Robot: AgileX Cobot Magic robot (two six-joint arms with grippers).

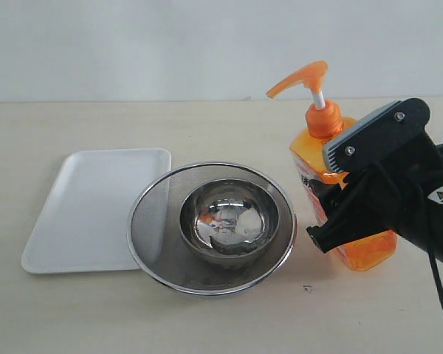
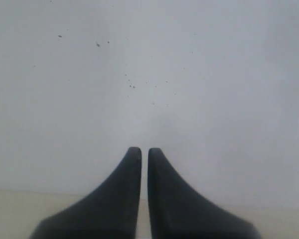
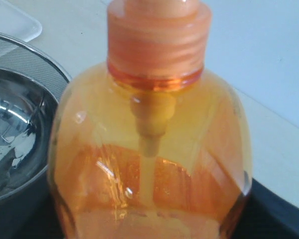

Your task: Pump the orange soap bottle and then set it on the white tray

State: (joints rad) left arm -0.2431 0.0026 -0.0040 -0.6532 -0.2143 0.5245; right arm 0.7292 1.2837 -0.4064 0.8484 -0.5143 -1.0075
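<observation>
**Materials and shapes.** The orange soap bottle (image 1: 310, 151) is clear plastic with rounded shoulders, filled with orange liquid. A ribbed orange collar carries a white stem and a curved orange pump head (image 1: 301, 78), which stands raised. The white tray (image 1: 88, 206) is flat, matte and rectangular, with rounded corners and a low rim. The round sieve (image 1: 151, 221) is fine steel mesh in a polished rim. Its edge overlaps the tray's right side. A mirror-bright steel bowl (image 1: 229, 217) sits inside it. The table (image 1: 229, 324) is smooth and beige.

**Location of the bottle.** The bottle is tilted in the right gripper, its top leaning to the left, just to the right of the sieve. The sieve lies between it and the tray.

**Arm pose.** The right gripper (image 1: 326, 195) reaches in from the right, with the black wrist angled downward. One finger, faced with a grey pad, lies in front of the bottle's shoulder and the other crosses its front. The jaws are clamped on the bottle body. The left gripper (image 2: 144, 154) points at a plain white surface. Its fingers are clenched together on nothing.
</observation>
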